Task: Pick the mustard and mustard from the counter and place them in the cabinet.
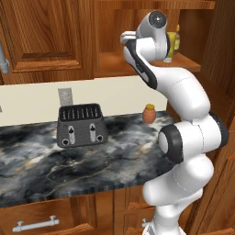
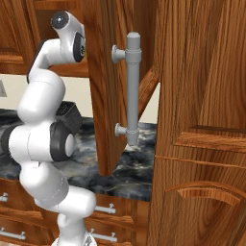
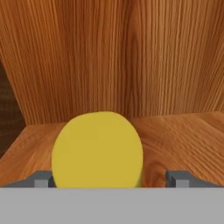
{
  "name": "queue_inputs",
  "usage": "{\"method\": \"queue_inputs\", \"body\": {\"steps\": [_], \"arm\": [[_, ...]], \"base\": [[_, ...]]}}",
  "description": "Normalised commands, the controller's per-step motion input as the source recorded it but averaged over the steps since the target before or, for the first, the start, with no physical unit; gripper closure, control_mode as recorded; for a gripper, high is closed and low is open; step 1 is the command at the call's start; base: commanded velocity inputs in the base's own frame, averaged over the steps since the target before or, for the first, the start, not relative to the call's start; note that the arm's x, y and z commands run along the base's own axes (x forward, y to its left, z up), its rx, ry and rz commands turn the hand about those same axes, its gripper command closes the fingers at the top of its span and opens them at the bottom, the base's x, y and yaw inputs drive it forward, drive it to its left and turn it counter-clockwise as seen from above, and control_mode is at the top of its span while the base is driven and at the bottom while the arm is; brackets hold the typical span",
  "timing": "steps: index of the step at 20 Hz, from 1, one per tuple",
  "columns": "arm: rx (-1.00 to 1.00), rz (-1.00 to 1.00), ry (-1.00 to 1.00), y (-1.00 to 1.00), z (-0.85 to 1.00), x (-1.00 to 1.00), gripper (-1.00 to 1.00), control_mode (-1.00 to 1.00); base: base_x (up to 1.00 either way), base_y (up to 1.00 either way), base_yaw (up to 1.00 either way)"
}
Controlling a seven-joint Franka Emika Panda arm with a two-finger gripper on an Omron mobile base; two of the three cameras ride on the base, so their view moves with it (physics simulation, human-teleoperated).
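A: Two mustards show in the left base view, yellow bits behind the arm's wrist, standing on the shelf of the open cabinet. On the counter stand a toaster at the left and a small orange jar far right, well apart.

B: And the right base view?

A: An open cabinet door with a grey handle hides the hand.

B: The hand view?

A: The gripper is spread. The left finger tip is just beside the yellow bottle, the right one stands apart from it. The bottle rests on the wooden shelf near the back wall
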Motion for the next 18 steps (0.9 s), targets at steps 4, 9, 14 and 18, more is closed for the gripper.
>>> {"method": "queue_inputs", "body": {"steps": [4, 9, 14, 18], "arm": [[-0.03, 0.00, 0.00, -0.09, -0.16, 0.25, -1.00, -1.00], [-0.01, 0.00, 0.00, 0.00, -0.21, 0.09, -1.00, -1.00], [0.00, 0.00, 0.00, 0.00, -0.07, -0.06, -1.00, -1.00], [0.00, 0.00, -0.03, 0.00, 0.00, -0.47, -1.00, -1.00]], "base": [[0.00, 0.00, 0.00], [0.00, 0.00, 0.00], [0.00, 0.00, 0.00], [0.00, 0.00, 0.00]]}}
